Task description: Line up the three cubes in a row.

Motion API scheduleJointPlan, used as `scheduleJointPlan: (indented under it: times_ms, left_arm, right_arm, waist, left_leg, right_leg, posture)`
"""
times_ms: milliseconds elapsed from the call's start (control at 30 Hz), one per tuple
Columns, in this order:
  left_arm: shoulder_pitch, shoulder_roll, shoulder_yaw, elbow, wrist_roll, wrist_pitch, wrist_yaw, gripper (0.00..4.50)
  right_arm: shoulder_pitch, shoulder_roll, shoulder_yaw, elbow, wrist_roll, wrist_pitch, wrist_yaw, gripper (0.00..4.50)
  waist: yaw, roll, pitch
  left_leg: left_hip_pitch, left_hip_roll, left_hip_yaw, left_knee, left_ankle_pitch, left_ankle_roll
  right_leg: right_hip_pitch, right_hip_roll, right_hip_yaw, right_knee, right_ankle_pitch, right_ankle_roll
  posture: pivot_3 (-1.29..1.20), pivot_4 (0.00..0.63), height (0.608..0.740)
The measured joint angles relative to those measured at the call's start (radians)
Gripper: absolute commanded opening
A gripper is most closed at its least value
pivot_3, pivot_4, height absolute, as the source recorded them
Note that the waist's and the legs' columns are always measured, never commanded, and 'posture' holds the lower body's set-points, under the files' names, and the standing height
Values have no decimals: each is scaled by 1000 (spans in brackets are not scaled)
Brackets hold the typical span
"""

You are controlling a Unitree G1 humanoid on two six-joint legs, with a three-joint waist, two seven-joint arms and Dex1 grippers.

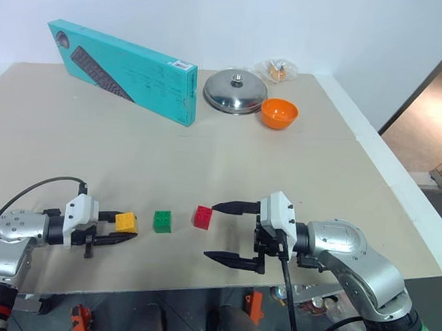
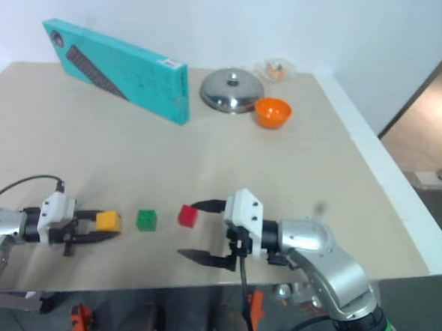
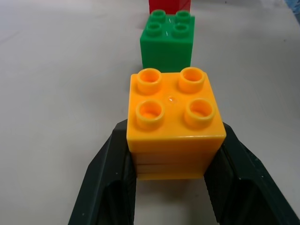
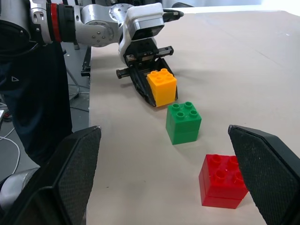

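Your inventory, desk (image 1: 206,157):
1. L hand (image 1: 124,229): pinching yellow cube (image 1: 126,222) betw. fingers.
2. Green cube (image 1: 162,221): just past L hand's tips, apart from yellow.
3. Red cube (image 1: 202,217): beyond green, near R hand's upper fingertip, not touching.
4. R hand (image 1: 218,231): spread wide, holds nothing.

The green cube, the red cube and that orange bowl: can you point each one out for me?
green cube (image 1: 163,221), left eye view, on its front face.
red cube (image 1: 202,217), left eye view, middle of its visible side.
orange bowl (image 1: 278,120), left eye view, on its outer wall.
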Motion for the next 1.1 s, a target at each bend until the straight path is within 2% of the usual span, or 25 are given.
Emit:
scheduleJointPlan:
  times_ms: [67, 100, 300, 433, 667, 833, 900, 1100]
  left_arm:
    - [-1, 0, -16, 9, 10, 1, -1, 1343]
    - [-6, 2, -19, 11, 13, 2, -2, 2400]
    - [-28, 21, -24, 27, 23, 1, -9, 4393]
    - [-49, 39, -31, 25, 21, 43, -25, 4458]
    - [-69, 175, -14, -127, -79, 326, -70, 4458]
    - [-112, 195, 36, -225, -192, 534, -14, 4458]
    - [-167, 178, 61, -236, -207, 578, 52, 4458]
    - [-273, -31, 54, -163, -79, 454, 331, 4458]
  right_arm:
    - [0, 0, 0, 0, 0, 1, -1, 4500]
    - [0, 0, 0, 0, 0, 1, -2, 4500]
    - [-1, 0, 0, 0, 0, 5, -4, 4500]
    - [0, 2, 0, 0, 3, 7, -8, 4500]
    - [-22, 6, -17, 0, 33, 23, -22, 4500]
    - [-42, 5, -32, 0, 64, 35, -24, 4500]
    - [-52, 5, -43, 0, 72, 37, -24, 4500]
    - [-87, 46, -64, 81, 23, -20, -69, 4500]
  waist:
    - [0, 0, 0]
    - [0, 0, 0]
    - [0, 0, 0]
    - [0, 0, 0]
    - [-1, 1, 0]
    - [0, 1, 0]
    - [0, 1, 0]
    - [-1, 0, 0]
  left_leg:
    - [0, 0, 0, 0, 0, 0]
    - [0, 0, 0, 0, 0, 0]
    - [0, 0, 0, 0, 0, 0]
    - [0, 0, 0, 0, 0, 0]
    - [0, 1, 0, 0, 0, 0]
    - [0, 0, -1, 0, 0, 0]
    - [0, 0, -1, 0, 0, 0]
    - [0, -2, 0, 0, 0, 0]
  right_leg:
    - [0, 0, 0, 0, 0, 0]
    - [0, 0, 0, 0, 0, 0]
    - [0, 0, 0, 0, 0, 0]
    - [0, 0, 0, 0, 0, 0]
    - [0, 1, 0, 0, 0, 0]
    - [0, 1, 0, 0, 0, 0]
    - [0, 2, 0, 0, 0, 0]
    - [1, 2, 3, 0, 1, 1]
  posture:
    - [0, 150, 740]
    - [0, 150, 740]
    - [0, 150, 740]
    - [0, 150, 740]
    - [0, 150, 740]
    - [0, 150, 740]
    - [0, 150, 740]
    - [0, 150, 740]
